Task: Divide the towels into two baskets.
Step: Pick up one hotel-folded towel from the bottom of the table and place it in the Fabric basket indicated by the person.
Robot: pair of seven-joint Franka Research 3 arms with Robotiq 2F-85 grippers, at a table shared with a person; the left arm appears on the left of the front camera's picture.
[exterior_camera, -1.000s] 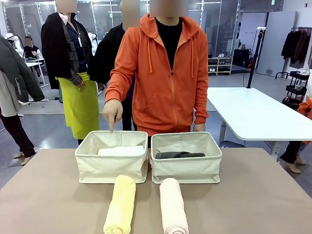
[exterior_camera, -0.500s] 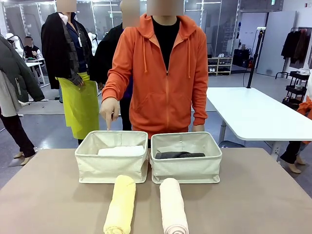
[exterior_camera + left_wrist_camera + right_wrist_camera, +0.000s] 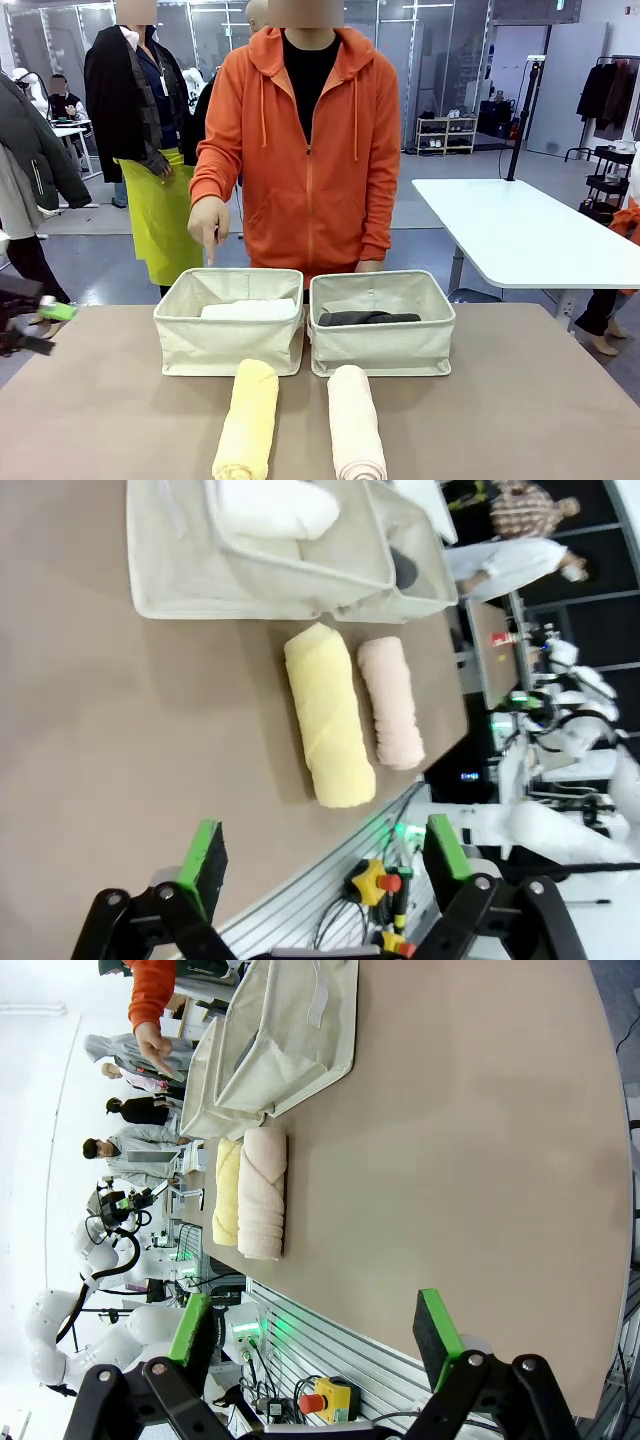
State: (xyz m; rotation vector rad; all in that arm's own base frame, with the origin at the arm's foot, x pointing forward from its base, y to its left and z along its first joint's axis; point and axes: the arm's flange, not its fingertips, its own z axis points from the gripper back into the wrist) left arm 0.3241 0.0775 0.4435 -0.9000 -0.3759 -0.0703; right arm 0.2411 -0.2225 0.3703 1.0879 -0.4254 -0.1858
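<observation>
Half done. Already binned: white towel [image 3: 248, 309] in left basket [image 3: 228, 345], grey towel [image 3: 368, 318] in right basket [image 3: 382, 350]. Left to sort: yellow towel [image 3: 247, 418] and pink towel [image 3: 356, 422], side by side on table [image 3: 520, 400] just before the baskets. Left pincer [image 3: 325, 845] and right pincer [image 3: 312, 1325] spread wide, gripping nothing.

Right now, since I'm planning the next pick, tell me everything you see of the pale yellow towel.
The pale yellow towel is soft cloth rolled into a thick cylinder. It lies flat on the brown table, lengthwise, far end just before the left basket's front wall, parallel to the pink-beige towel with a gap between. Nothing grips it.
</observation>
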